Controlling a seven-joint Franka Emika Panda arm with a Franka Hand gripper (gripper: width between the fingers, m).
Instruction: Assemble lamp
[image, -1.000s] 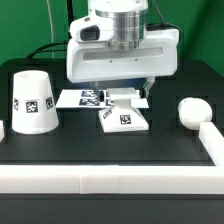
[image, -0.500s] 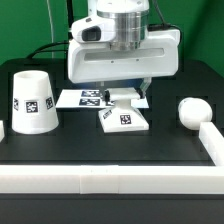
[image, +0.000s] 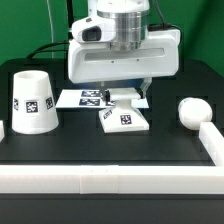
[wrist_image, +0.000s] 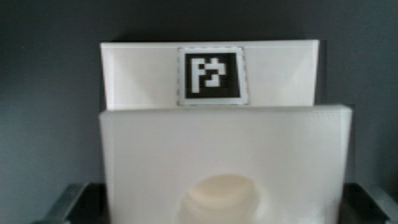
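Observation:
The lamp base (image: 126, 117), a white sloped foot with a raised top block and tags, lies at the table's middle. My gripper (image: 127, 94) hangs low over its rear part. In the wrist view the base (wrist_image: 267, 130) fills the space between my dark fingers (wrist_image: 64, 205), which stand at either side of it; the gripper (wrist_image: 214, 207) is closed on it. A round socket (wrist_image: 222, 195) shows in the base's raised block. The tapered shade (image: 32, 100) stands at the exterior view's left. The rounded bulb (image: 192, 111) lies at the exterior view's right.
The marker board (image: 82, 98) lies flat behind the base, partly under my hand. A white wall (image: 110, 182) runs along the table's front, and another (image: 212, 140) along the exterior view's right.

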